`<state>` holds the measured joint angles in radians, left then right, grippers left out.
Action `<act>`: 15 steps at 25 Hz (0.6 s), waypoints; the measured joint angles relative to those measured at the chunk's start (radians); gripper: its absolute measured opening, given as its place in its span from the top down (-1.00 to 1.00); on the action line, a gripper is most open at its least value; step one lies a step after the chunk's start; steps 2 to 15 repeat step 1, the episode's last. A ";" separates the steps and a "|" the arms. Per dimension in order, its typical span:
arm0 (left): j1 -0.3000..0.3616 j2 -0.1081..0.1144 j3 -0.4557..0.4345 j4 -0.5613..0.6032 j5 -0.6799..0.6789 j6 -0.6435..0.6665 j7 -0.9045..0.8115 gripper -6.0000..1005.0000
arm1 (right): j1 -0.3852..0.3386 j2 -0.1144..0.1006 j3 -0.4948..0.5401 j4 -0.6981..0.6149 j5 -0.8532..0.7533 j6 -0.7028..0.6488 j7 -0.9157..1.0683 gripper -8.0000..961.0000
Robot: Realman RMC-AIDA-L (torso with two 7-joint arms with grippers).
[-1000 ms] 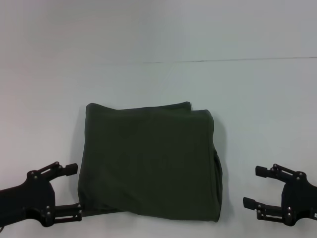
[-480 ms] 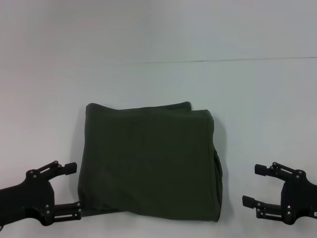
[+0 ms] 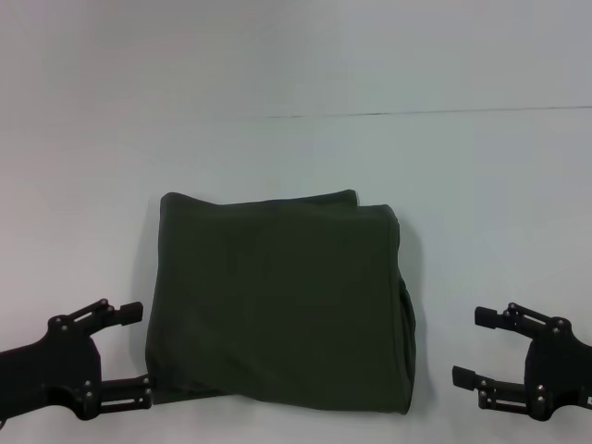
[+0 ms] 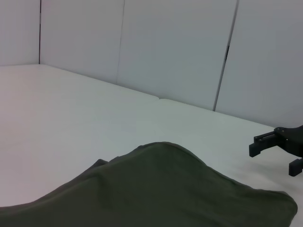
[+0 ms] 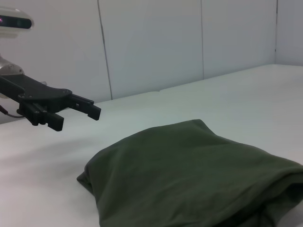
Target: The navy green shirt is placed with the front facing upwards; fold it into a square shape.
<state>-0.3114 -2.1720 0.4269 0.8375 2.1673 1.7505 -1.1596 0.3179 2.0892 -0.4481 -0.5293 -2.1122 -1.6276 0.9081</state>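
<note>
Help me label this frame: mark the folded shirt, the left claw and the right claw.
navy green shirt (image 3: 277,301), head view, middle of the top layer.
left claw (image 3: 139,356), head view, midway between its open fingertips.
right claw (image 3: 469,347), head view, midway between its open fingertips.

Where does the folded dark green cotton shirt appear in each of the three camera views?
Head view: the folded dark green cotton shirt lies in the lower centre, between the open left gripper and open right gripper.
Left wrist view: the shirt fills the bottom edge.
Right wrist view: the shirt fills the lower right part.
Shared landmark: the white table, with its seam line crossing behind the shirt.
</note>
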 joint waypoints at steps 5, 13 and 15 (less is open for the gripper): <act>0.000 0.000 0.000 0.000 0.000 0.000 0.000 -0.91 | 0.000 0.000 0.000 0.000 0.000 0.000 0.000 -0.87; 0.000 0.000 0.000 0.000 0.000 0.000 0.000 -0.91 | 0.000 0.000 0.000 0.000 0.000 0.000 0.000 -0.87; 0.000 0.000 0.000 0.000 0.000 0.000 0.000 -0.91 | 0.000 0.000 0.000 0.000 0.000 0.000 0.000 -0.87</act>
